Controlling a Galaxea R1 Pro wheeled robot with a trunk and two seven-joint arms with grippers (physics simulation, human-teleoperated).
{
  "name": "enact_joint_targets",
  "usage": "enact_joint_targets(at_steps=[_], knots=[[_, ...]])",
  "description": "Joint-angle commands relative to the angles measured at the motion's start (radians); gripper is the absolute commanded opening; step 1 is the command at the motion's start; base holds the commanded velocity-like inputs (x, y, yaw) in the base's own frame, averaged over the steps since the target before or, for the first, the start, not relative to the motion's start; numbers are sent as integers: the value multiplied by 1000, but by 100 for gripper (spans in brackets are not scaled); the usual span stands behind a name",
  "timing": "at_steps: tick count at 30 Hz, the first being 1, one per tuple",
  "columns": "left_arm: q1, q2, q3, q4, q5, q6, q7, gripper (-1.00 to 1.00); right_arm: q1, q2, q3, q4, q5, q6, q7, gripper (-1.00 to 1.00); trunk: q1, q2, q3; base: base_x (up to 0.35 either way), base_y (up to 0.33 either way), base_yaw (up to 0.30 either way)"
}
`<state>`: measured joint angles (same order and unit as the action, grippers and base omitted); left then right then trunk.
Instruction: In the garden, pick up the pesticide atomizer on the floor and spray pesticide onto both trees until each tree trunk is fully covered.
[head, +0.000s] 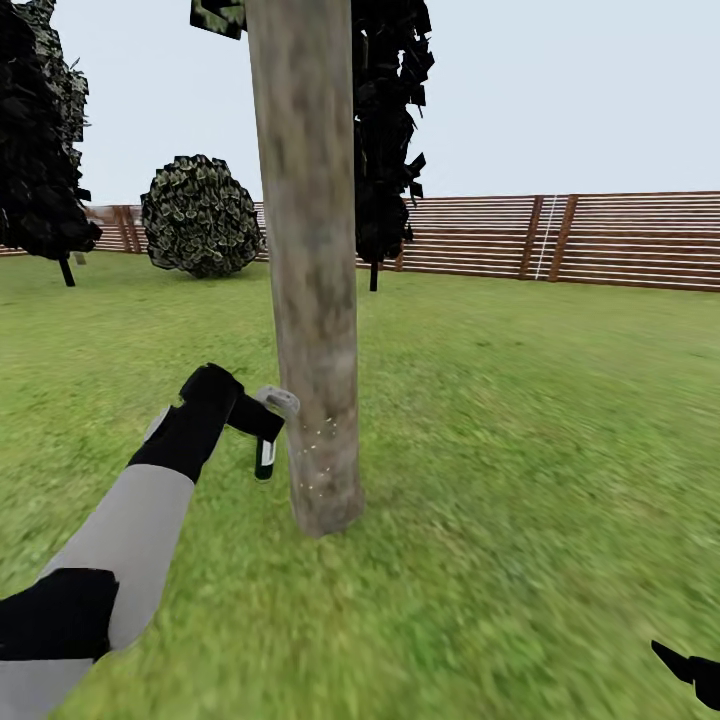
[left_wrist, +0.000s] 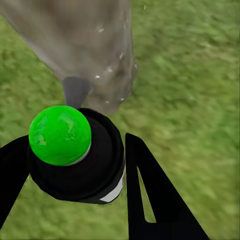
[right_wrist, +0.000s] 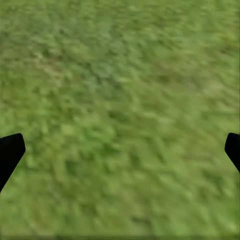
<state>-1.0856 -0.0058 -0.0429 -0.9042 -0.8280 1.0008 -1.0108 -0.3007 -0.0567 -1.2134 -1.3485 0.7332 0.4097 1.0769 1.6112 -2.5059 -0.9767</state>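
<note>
I have the left tool (head: 262, 425) pinching the pesticide atomizer (head: 266, 452), one black finger (left_wrist: 150, 200) on each side of its dark body, with the bright green cap (left_wrist: 60, 135) facing my left wrist camera. From the head camera the atomizer hangs just under the tool, its pale spray head (head: 280, 400) at the tool's tip and pointed at the tree trunk (head: 310, 280), which stands directly ahead of the tool and very near it; I cannot tell whether nozzle and bark touch. Small pale specks (head: 318, 440) dot the lower trunk at about the tool's height and a little below. The trunk meets the lawn (head: 520, 450) just beyond and below the tool. Farther past it are a round bush (head: 200, 215), dark narrow trees (head: 385, 150) and the slatted wooden fence (head: 600, 240). My right tool (right_wrist: 120, 150) hangs low over bare grass, its two fingertips (right_wrist: 10, 150) spread wide apart with nothing between them.
</note>
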Motion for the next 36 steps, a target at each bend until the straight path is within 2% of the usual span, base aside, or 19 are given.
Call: enact_joint_targets(at_steps=[1,13,27,32,36], knots=[[-8,0,0,5,0,1,0,-100,0,0,0,0,0,0,0,100,0,0,0,0,0,0],[-169,-3,1,127,1,1,-2,-100,0,0,-1,2,0,0,0,100,0,0,0,0,0,0],[-277,-3,1,211,1,1,-2,-100,0,0,-1,2,0,0,0,100,0,0,0,0,0,0],[-346,-3,1,271,2,1,-2,-100,0,0,-1,2,0,0,0,100,0,0,0,0,0,0],[-425,-3,2,344,4,1,-2,-100,0,0,-1,2,0,0,0,100,0,0,0,0,0,0]])
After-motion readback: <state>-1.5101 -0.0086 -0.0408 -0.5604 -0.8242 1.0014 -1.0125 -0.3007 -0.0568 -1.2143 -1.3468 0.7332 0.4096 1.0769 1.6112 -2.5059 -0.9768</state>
